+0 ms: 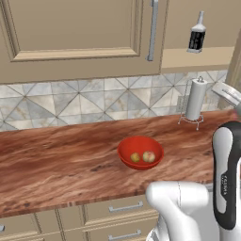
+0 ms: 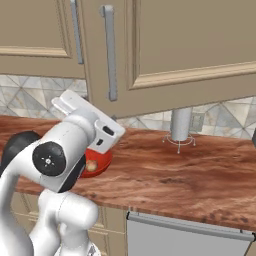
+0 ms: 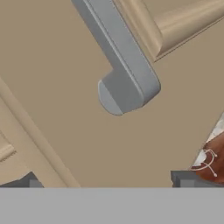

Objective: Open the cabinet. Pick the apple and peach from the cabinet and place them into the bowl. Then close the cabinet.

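Tool: fingertips (image 3: 186, 178) stand wide apart at the bottom of the hand view with nothing between them; the tool (image 2: 70, 102) itself sits on the raised white hand, pointing at the door face.
Cabinet (image 2: 190, 45): directly ahead of the tool and very near; its beige panel door looks partly swung out in the right base view.
Surface (image 1: 61, 160): brown wood grain, below the tool.
Handle (image 3: 124, 61): grey bar, its lower end just ahead of the tool, above the gap between the fingertips, apart from them.
Paper towel roll (image 1: 196, 100): upright on a wire stand, on the surface below the tool.
Bowl (image 1: 140, 151): red, on the surface well below the tool, two small yellowish fruits inside.
Bottle (image 1: 196, 33): light grey with a black label, on the open shelf beside the door.
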